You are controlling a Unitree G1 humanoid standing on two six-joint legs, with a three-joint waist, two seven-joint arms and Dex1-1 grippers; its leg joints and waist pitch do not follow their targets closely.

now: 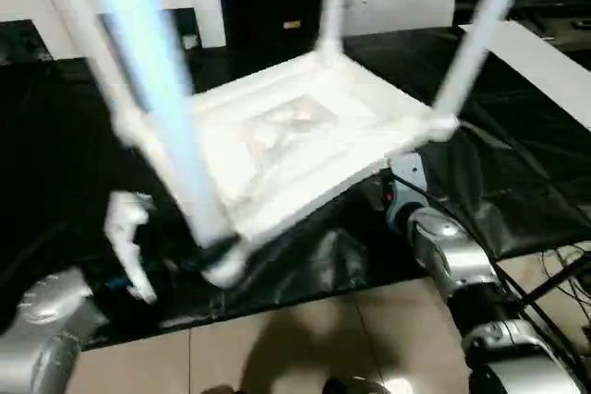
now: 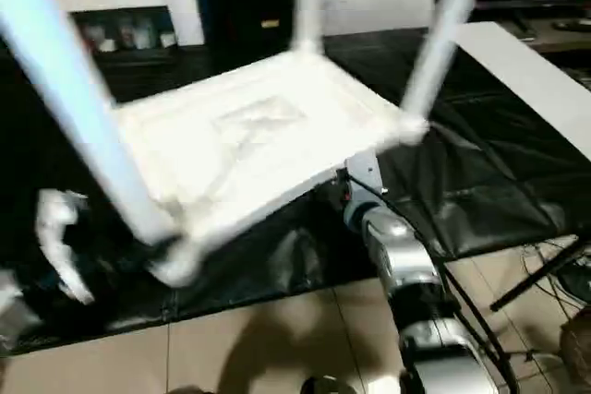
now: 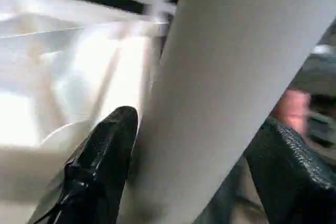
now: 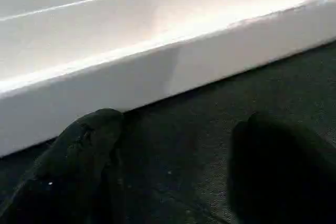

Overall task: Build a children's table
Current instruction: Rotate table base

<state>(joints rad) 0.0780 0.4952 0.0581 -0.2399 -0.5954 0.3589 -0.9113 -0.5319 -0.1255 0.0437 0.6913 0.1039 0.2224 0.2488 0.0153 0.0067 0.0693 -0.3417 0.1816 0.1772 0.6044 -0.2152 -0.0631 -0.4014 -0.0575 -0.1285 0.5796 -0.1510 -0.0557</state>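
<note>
Legs up, the children's table [image 1: 295,149] lies upside down on the black-covered worktop [image 1: 517,182], its ribbed underside facing me. My left tool [image 3: 194,166] stands wide around the near leg [image 3: 226,77], one finger [image 3: 102,156] at nine o'clock of it, the other at three; whether they touch it I cannot tell. My right tool [image 4: 173,171] gapes wide and empty, the tabletop's rim [image 4: 157,72] at twelve o'clock. Leg tops are cut off above. No writing is readable anywhere.
</note>
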